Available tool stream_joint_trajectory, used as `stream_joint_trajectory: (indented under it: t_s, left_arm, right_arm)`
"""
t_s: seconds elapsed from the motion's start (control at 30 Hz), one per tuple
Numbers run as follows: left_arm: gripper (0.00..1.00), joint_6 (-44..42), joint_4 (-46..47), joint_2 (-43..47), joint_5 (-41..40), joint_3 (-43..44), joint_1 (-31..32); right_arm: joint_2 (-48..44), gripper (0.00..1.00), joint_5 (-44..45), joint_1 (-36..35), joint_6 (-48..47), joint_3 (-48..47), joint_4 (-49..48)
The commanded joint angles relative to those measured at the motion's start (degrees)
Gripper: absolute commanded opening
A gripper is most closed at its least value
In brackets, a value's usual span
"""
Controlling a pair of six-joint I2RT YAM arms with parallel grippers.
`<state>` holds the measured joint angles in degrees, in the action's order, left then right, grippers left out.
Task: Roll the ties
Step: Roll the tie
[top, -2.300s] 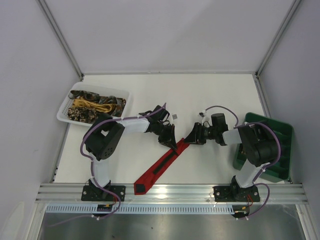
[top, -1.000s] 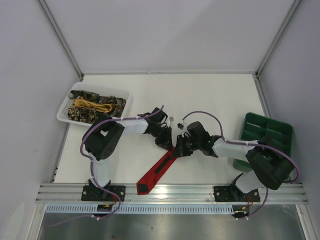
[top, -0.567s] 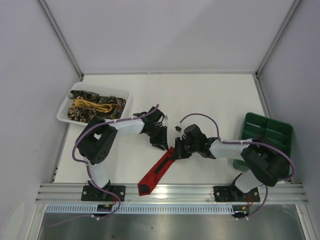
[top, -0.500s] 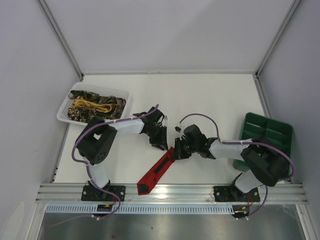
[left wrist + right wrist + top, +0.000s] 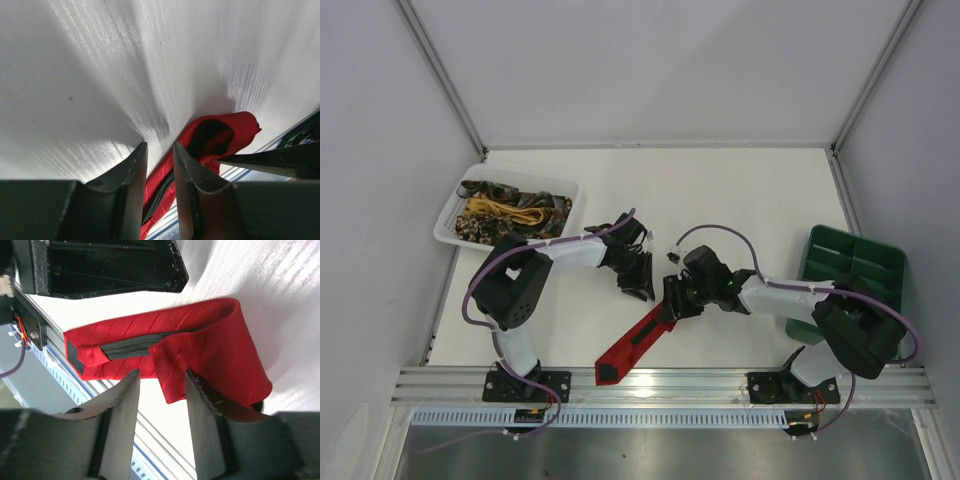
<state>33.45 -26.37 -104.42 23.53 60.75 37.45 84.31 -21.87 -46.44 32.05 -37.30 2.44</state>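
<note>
The red tie (image 5: 638, 342) lies diagonally on the white table, its wide pointed end near the front rail. Its upper end is folded back on itself, showing the dark backing (image 5: 132, 347). My right gripper (image 5: 673, 300) stands open at that fold; in the right wrist view (image 5: 161, 382) the folded flap's corner hangs between the fingers. My left gripper (image 5: 642, 288) is just left of the fold, jaws a narrow gap apart and holding nothing; in its own view (image 5: 159, 150) the tie (image 5: 220, 135) shows beyond the tips.
A white mesh basket (image 5: 450, 225) at the back left holds several patterned and yellow ties (image 5: 505, 212). A green compartment tray (image 5: 880, 265) sits at the right edge. The aluminium rail (image 5: 660, 382) runs along the front.
The right arm swung left and reached the tie's upper end, which is now folded over. The tie's front end stayed about where it was. The left gripper drew back left off the tie.
</note>
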Motion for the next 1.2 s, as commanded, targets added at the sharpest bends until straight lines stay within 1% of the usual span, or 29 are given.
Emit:
stream_joint_trajectory:
  t_s: [0.0,0.1,0.37,0.43,0.47,0.53,0.63,0.7,0.73,0.77,0.8,0.87,0.93,1.0,1.03,1.07,1.1,1.13,1.17]
  left_arm:
    - [0.33,-0.32,-0.61,1.24,0.47,1.56,-0.54]
    - [0.33,-0.75,-1.14,0.98,0.47,2.70,-0.63]
    - [0.33,-2.69,-2.98,-0.96,0.64,5.95,-0.63]
    - [0.33,-2.87,-3.16,-1.40,0.90,6.92,-0.63]
    - [0.33,-2.95,-3.25,-1.57,0.90,7.10,-0.63]
    - [0.33,-2.95,-3.07,-1.75,1.17,7.71,-0.63]
    - [0.33,-3.30,-3.34,-2.71,1.60,8.51,-0.63]
    - [0.33,-3.39,-2.99,-3.68,1.96,8.94,-0.63]
    - [0.33,-3.39,-2.81,-4.03,2.22,9.21,-0.71]
    - [0.33,-3.13,-2.81,-4.64,2.48,9.30,-0.63]
    - [0.33,-3.04,-2.81,-4.91,2.83,9.47,-0.63]
    - [0.33,-2.69,-2.90,-5.70,3.45,9.91,-0.63]
    - [0.33,-2.25,-2.63,-5.88,3.89,9.74,-0.63]
    - [0.34,-2.16,-2.63,-6.23,4.15,9.74,-0.63]
    - [0.34,-1.99,-2.63,-6.41,4.33,9.65,-0.63]
    - [0.34,-1.90,-2.37,-6.50,4.59,9.56,-0.63]
    - [0.34,-1.81,-2.28,-6.84,5.55,9.39,-0.63]
    - [0.34,-1.55,-2.11,-7.20,5.74,9.12,-0.63]
    - [0.34,-1.55,-2.02,-7.29,5.91,9.12,-0.54]
  right_arm:
    - [-2.40,0.48,0.51,-0.32,-1.82,-2.95,6.09]
    - [-3.80,0.51,0.34,-0.06,-1.73,-3.22,6.88]
    - [-10.30,0.51,0.51,1.78,-0.41,-5.77,13.28]
    - [-12.41,0.50,3.13,2.66,0.46,-5.94,15.57]
    - [-13.20,0.49,4.54,2.84,0.81,-5.77,18.19]
    - [-16.09,0.46,8.83,3.36,2.74,-4.29,20.14]
    - [-19.61,0.37,13.67,4.85,6.95,-1.30,22.26]
    - [-20.76,0.26,14.40,6.35,8.54,0.55,22.70]
    - [-21.03,0.22,12.66,7.40,9.25,1.60,22.09]
    - [-21.55,0.06,12.12,9.50,11.17,4.05,20.61]
    - [-21.73,0.00,11.68,10.30,12.58,5.21,19.98]
    - [-22.26,0.00,9.14,11.97,15.48,8.54,17.00]
    - [-22.87,0.00,7.90,11.98,18.12,10.39,14.19]
    - [-23.67,0.00,6.58,11.98,22.06,14.07,8.66]
    - [-23.84,0.00,5.97,11.81,23.74,15.57,3.76]
    - [-24.37,0.00,5.79,11.63,25.41,16.98,0.93]
    - [-24.46,0.00,5.17,11.54,28.39,20.82,-1.79]
    - [-24.37,0.00,5.17,11.11,29.63,22.34,-8.78]
    - [-24.46,0.00,5.60,10.76,30.86,23.84,-11.03]
